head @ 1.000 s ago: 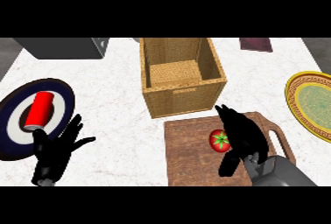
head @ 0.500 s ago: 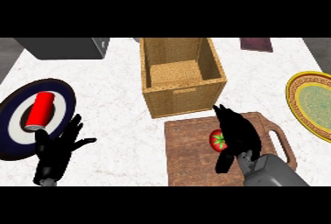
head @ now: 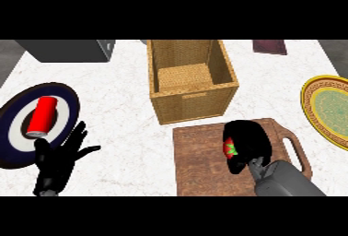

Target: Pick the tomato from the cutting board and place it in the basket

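The red tomato (head: 229,148) lies on the brown wooden cutting board (head: 201,161), and only its left side shows. My right hand (head: 250,143) covers it from above, fingers curled round it. The woven basket (head: 191,78) stands open just beyond the board's far edge, with nothing visible inside. My left hand (head: 58,158) rests open at the lower left, fingers spread, apart from the board.
A dark blue plate (head: 15,120) at the left holds a red can (head: 42,116), just beyond my left hand. A yellow patterned plate (head: 329,109) sits at the right edge. A grey box (head: 68,50) and a dark maroon object (head: 269,46) stand at the back.
My right hand has come down over the tomato and its fingers have curled round it, hiding most of it. The left hand has stayed put.
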